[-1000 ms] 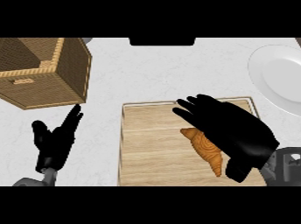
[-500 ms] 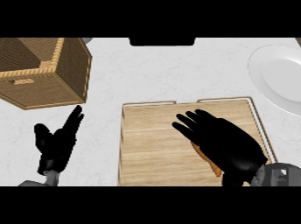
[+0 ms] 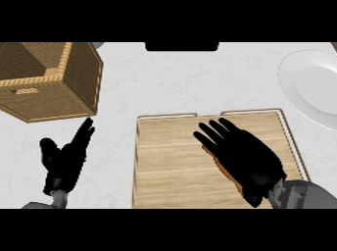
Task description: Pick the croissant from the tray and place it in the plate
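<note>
A wooden tray (image 3: 171, 157) lies on the counter in the lower middle of the head view. My right hand (image 3: 245, 159) lies flat over its right half with straight fingers, covering the croissant (image 3: 223, 169); only a thin brown edge of the pastry shows along the hand's left side. The white plate (image 3: 320, 88) sits at the upper right, partly cut by the view's edge, well apart from the hand. My left hand (image 3: 64, 159) rests open at the lower left, fingers up, off the tray.
A wicker basket (image 3: 41, 81) stands at the upper left. A dark object (image 3: 181, 46) sits at the top middle edge. White counter (image 3: 193, 81) lies between tray, basket and plate.
My right hand has drawn back and lowered over the croissant, which showed plainly a second ago and is now almost hidden. The left hand has barely moved.
</note>
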Controlling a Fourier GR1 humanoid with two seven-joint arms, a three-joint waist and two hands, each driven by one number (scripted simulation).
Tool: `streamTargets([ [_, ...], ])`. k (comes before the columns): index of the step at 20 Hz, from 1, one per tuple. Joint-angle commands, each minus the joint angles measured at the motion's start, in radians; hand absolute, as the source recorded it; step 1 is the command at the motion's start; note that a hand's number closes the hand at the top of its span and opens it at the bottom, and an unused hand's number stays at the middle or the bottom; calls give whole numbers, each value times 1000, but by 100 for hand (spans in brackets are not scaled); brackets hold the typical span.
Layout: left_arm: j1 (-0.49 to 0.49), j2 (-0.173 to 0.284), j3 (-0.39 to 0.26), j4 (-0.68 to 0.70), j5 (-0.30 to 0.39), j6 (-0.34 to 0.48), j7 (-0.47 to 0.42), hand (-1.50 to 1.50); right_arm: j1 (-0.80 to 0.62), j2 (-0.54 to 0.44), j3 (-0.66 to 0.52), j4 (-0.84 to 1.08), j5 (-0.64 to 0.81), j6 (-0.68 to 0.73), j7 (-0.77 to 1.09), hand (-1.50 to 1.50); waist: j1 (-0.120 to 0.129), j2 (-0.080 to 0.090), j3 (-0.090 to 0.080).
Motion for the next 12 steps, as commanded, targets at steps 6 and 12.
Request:
streamTargets([
  [6,31,-54,2,49,-21,-46,-24,0,23,32,-24,120,107,-1,-106,-150,-2,5,-8],
  [12,9,-74,3,36,-43,-28,19,0,-23,77,47,231,192,26,-148,150,2,6,-8],
])
